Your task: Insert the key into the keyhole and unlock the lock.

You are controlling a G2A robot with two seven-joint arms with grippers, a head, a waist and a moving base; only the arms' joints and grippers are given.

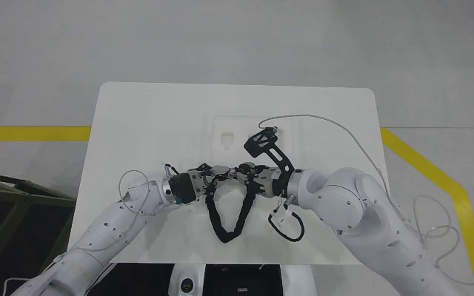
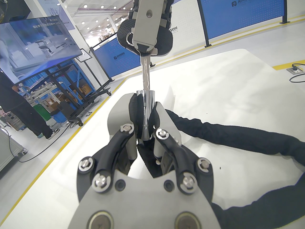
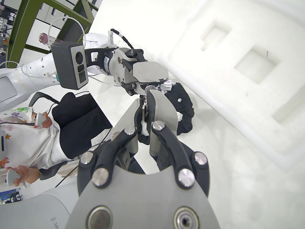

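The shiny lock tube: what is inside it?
The key pokes into the end of the lock tube. How far in it goes is hidden, and the left gripper covers its sides.

One key (image 2: 145, 72). One lock (image 2: 148, 110). Two hands: left hand (image 2: 145, 103), right hand (image 3: 146, 101). One foam tray (image 1: 241, 126), three recesses (image 3: 257, 66). One table (image 1: 148, 118).

Our two arms stretch in over the near edge of the table (image 1: 148, 111), one by each near corner, and our pincers face each other tip to tip near its middle. Our left pincer (image 1: 201, 180) is clamped on the lock (image 2: 148, 96); our right pincer (image 1: 246, 174) pinches the key (image 2: 145, 72).
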